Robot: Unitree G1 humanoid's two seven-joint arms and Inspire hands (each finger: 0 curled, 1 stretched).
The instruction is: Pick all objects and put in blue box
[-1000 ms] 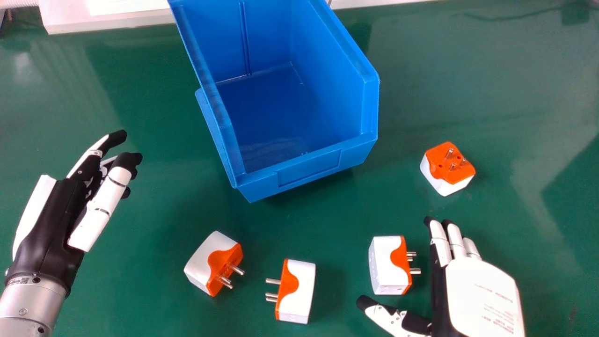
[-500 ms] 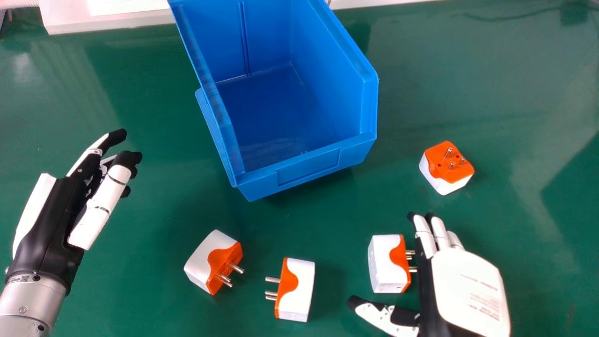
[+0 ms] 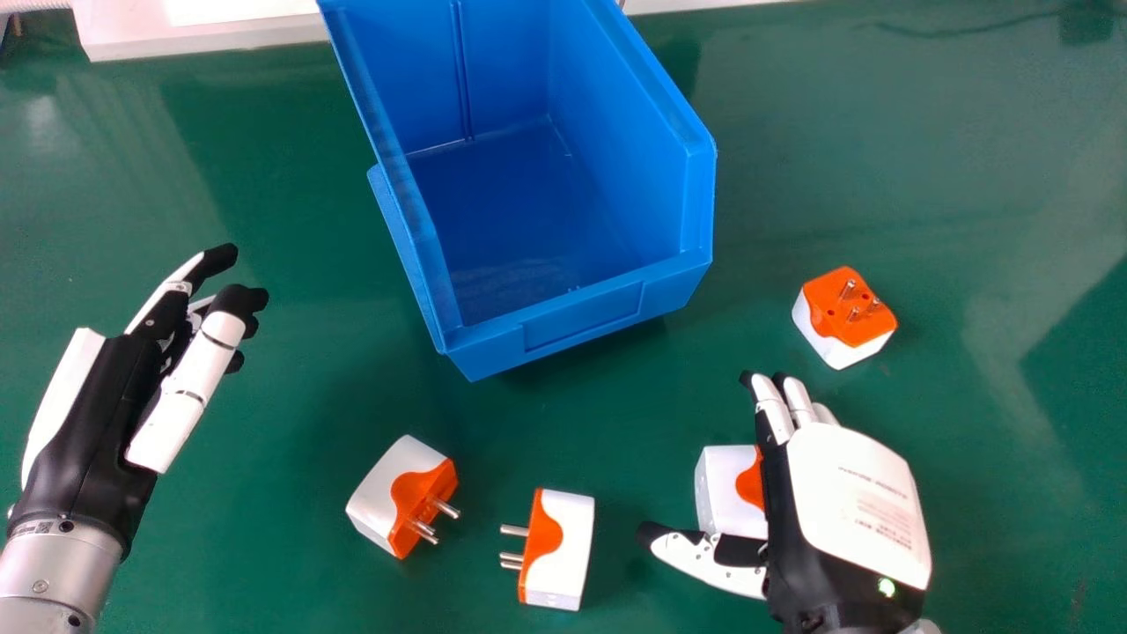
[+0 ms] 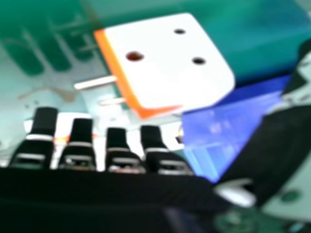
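Open right hand beside a white-and-orange plug, blue box at twelve o'clock.
Clock directions run from the middle of the head view: nearest, a middle plug (image 3: 568, 550) lies at six o'clock on the green table (image 3: 282, 546), pins toward nine. The right hand (image 3: 850, 511) is at four o'clock, fingers straight, thumb set wide, holding nothing; it partly hides a second plug (image 3: 726, 484) between four and five o'clock, and whether they touch I cannot tell. A third plug (image 3: 383, 489) lies between seven and eight o'clock, pins toward four. The left hand (image 3: 97, 414) is near nine o'clock, fingers loosely extended, grasping nothing. A fourth plug (image 3: 832, 308) lies pins-up at three o'clock. Farthest, the blue box (image 3: 585, 319) stands with no plug inside.
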